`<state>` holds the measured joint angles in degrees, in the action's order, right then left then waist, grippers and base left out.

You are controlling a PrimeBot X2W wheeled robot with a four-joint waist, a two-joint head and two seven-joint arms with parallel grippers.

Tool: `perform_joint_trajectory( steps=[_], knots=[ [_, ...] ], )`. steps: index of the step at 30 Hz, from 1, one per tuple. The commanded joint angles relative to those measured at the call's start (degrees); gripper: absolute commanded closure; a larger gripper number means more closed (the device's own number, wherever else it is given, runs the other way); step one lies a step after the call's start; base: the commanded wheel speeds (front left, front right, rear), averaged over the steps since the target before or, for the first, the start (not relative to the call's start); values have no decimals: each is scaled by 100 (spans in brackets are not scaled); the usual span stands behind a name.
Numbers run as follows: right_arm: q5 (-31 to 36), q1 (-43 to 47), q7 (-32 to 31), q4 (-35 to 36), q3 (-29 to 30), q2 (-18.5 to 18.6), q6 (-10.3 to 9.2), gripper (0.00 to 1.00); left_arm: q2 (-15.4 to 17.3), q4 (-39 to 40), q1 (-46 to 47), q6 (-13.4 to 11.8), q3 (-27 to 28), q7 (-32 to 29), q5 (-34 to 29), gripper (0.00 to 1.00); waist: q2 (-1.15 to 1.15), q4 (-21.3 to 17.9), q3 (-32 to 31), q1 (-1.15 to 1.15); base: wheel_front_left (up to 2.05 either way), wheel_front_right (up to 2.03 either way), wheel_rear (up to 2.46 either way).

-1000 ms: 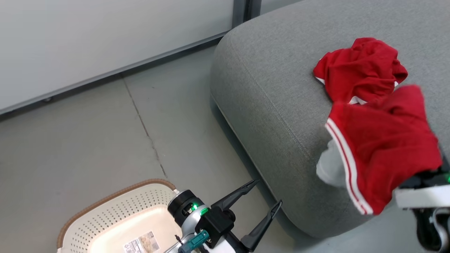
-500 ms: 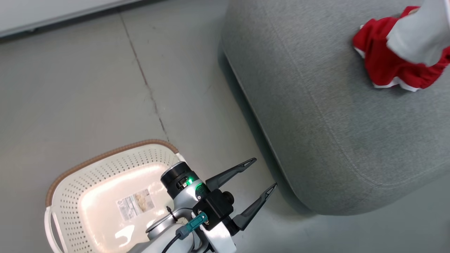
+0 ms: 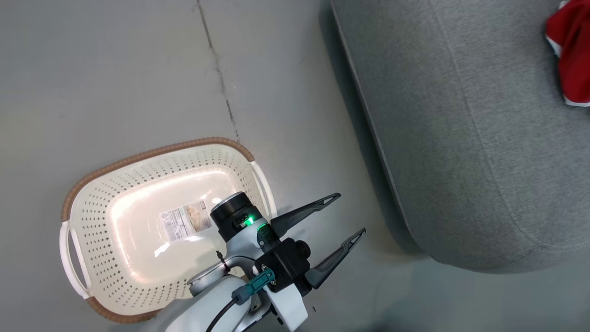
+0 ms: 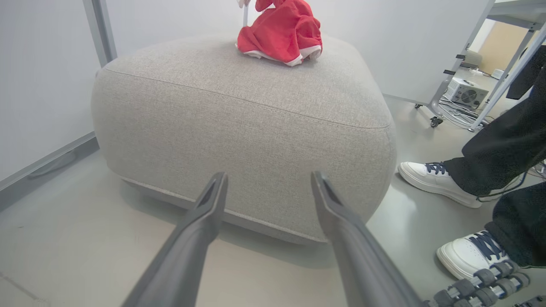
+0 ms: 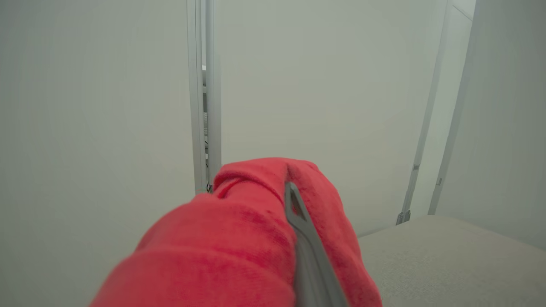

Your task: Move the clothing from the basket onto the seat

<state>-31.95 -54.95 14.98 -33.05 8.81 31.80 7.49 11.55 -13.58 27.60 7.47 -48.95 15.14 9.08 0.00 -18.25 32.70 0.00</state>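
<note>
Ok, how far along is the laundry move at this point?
Done: the basket shows no clothing inside, and one red garment lies on the seat. In hand: the right gripper is shut on a second red garment near the seat. Remaining: release it there. The left gripper hangs open and empty beside the basket.

Floor (image 3: 115,69): smooth grey w/ slight sheen, thin dark crack (image 3: 221,78) running across it in head view. Walls: plain white panels (image 4: 38,76), grey baseboard (image 4: 51,168) along the bottom, grey metal post (image 4: 100,32) btwn panels. The right wrist view has a similar post (image 5: 204,94). Right side of left wrist view: slanted white frame leg (image 4: 448,81) on a caster, small white fan box (image 4: 467,91) on the floor, loose cables by it, tan wall (image 4: 507,47) beyond. Light soft & even.
</note>
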Motion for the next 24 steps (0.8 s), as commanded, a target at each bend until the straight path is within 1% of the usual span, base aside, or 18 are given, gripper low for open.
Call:
perform_joint_trajectory(
  steps=[1, 8, 10, 13, 18, 24],
  knots=[
    [16, -162, 28, -198, -5, 81, 2, 100, 41, 12, 166, 1, -20, 2, -37, 0, 0, 86, 180, 0, 0, 0, 0],
    [158, -671, 28, -1283, -101, 166, 1, 100, 123, 18, 397, 1, -152, 2, -82, 0, 0, 236, 562, 0, 0, 0, 0],
    [318, -704, 28, -1539, -149, 203, 2, 100, 141, 11, 454, 1, -167, 2, -89, 0, 0, 274, 645, 0, 0, 0, 0],
    [513, -712, 27, -2017, -186, 84, 2, 100, 169, -15, 590, 1, -63, 2, -129, 0, 0, 347, 765, 0, 0, 0, 0],
    [691, -750, 28, -2665, -449, 33, 2, 100, 196, 20, 637, 1, 2, 1, -160, 0, 0, 398, 832, 0, 0, 0, 0],
    [729, -827, 28, -3149, -683, -28, 2, 100, 153, 17, 633, 1, -8, 2, -170, 0, 0, 446, 880, 0, 0, 0, 0]
  ],
)
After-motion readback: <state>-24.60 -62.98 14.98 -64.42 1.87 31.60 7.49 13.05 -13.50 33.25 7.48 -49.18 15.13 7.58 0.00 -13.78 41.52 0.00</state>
